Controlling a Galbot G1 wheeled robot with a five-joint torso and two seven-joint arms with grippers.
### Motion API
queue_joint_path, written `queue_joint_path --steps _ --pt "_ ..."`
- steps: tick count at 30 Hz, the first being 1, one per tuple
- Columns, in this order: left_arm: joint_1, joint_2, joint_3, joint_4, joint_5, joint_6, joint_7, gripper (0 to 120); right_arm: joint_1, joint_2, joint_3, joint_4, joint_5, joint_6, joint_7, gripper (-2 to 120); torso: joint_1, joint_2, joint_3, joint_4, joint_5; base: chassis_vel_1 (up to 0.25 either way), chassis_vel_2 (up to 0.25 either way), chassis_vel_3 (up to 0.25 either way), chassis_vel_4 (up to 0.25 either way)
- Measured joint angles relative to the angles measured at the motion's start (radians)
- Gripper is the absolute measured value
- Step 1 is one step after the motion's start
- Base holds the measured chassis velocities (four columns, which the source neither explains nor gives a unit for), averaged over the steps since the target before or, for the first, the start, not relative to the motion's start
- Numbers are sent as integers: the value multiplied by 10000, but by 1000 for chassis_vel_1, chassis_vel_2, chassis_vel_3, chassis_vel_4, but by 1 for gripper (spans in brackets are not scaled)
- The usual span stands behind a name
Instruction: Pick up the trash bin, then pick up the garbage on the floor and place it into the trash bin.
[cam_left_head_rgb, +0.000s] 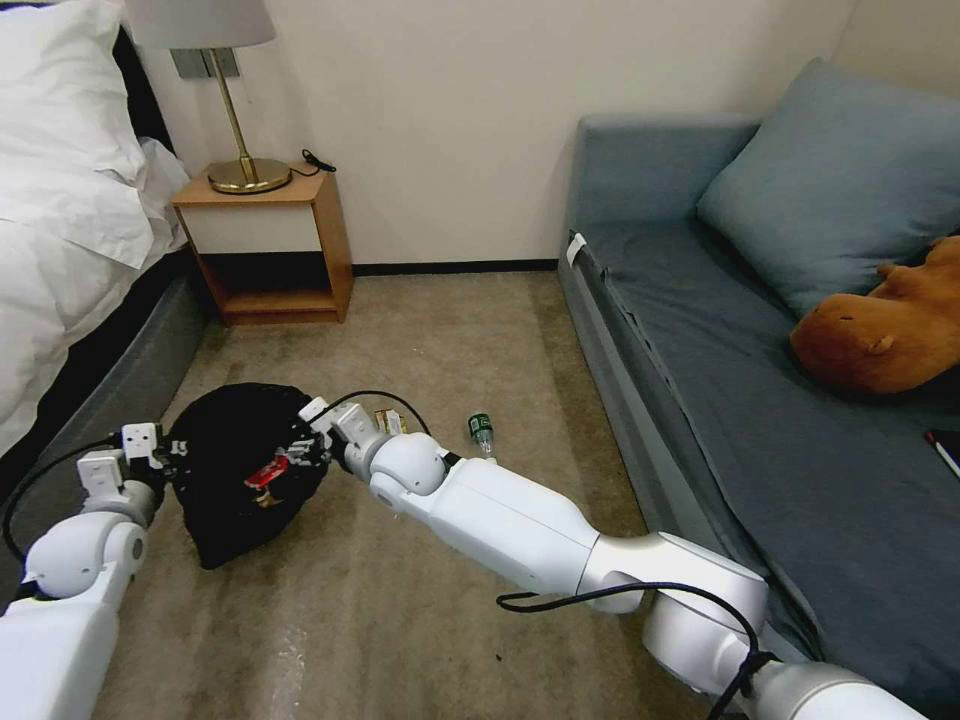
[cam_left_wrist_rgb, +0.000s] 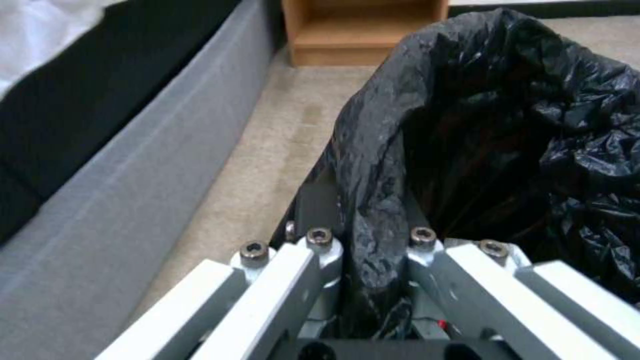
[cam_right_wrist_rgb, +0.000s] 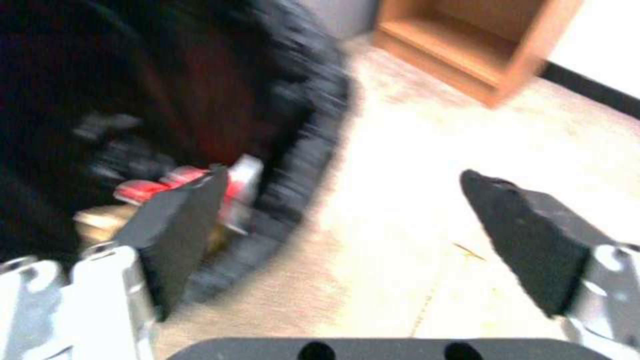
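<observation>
Your left end effector (cam_left_wrist_rgb: 373, 260) is clamped on the crinkled rim of the small round trash bin lined with black plastic (cam_left_head_rgb: 245, 470); the left wrist view shows the bag's edge pinched between the two closed fingers. In the head view the bin sits at the near left of the beige carpet, beside the grey bed base (cam_left_head_rgb: 120, 380), tilted with its mouth toward the right arm. Whether it is lifted clear of the floor you cannot tell from here.

Your right end effector (cam_right_wrist_rgb: 340, 235) is at the bin's mouth with its black pads spread wide and nothing between them. Just beyond its left pad, inside the black liner, lies the red snack wrapper (cam_right_wrist_rgb: 183, 182), with something golden-brown under it (cam_right_wrist_rgb: 100, 220) that is too blurred to name. You can judge that you are in the dropping stage: one item has gone in and the end effector is free.

Two pieces are on the carpet to the right of the bin, just past the right wrist: the small clear bottle with a green label (cam_left_head_rgb: 481, 431), lying near the grey sofa's (cam_left_head_rgb: 700, 330) edge, and a flat olive-gold wrapper (cam_left_head_rgb: 390, 420) between the bottle and the bin.

For the next move, keep the left hold steady so the opening stays reachable, draw the right arm out without snagging the liner, and approach the nearer wrapper low; being flat on carpet, it likely needs a pinch from its edge.
</observation>
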Motion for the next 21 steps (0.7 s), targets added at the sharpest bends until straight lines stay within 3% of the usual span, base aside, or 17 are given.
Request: queue_joint_path --steps 4,21 --pt "-41 101 -68 132 -10 -20 -6 4 15 0 324 -370 -162 79 133 99 0 -1 0 0 0 0 0 0 0" --pt "-484 345 -224 954 36 -115 -58 4 -582 -1 1821 -1073 -969 265 763 100 0 0 0 0 0 0 0 0 0"
